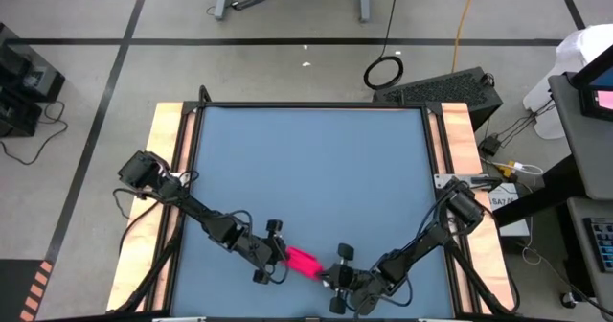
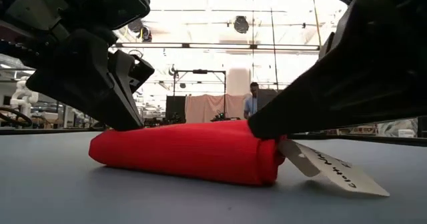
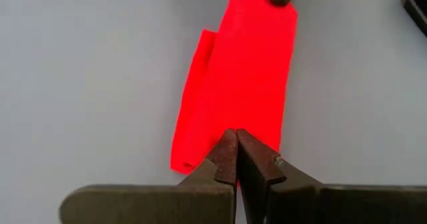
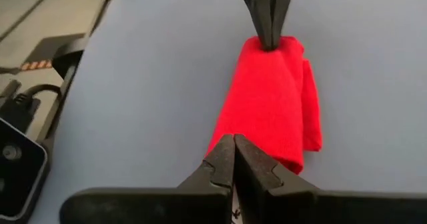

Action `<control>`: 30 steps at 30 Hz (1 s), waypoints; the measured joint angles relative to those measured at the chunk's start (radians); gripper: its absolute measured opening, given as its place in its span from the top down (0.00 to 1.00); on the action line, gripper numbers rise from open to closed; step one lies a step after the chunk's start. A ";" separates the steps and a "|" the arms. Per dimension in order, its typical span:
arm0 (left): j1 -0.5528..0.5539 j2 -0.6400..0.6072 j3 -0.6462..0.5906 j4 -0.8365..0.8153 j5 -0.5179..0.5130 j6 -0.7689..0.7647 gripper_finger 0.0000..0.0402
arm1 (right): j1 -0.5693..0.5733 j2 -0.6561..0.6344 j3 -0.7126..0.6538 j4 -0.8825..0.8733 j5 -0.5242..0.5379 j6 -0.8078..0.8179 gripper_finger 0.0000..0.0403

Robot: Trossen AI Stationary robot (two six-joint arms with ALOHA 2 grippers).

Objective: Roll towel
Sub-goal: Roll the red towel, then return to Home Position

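Both closed grippers apparently pinch the rolled towel (image 1: 303, 261).

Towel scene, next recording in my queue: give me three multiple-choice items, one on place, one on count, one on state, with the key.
1. Where does the towel lie on the table?
A. near the front edge, between the two grippers
B. at the far edge
C. on the left wooden border

2. How many cloths are in view?
A. three
B. two
C. one

3. What state is the towel in?
A. spread flat
B. rolled into a compact bundle
C. hanging from one gripper

Key: 1 A, the high view shows it between the left gripper and the right gripper. 2 C, only the red one shows. 3 B, the low view shows a thick roll with a white tag at one end.
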 joint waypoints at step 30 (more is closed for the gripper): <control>0.021 -0.242 0.010 -0.015 -0.007 0.028 0.98 | 0.045 -0.180 0.004 -0.187 0.069 0.000 1.00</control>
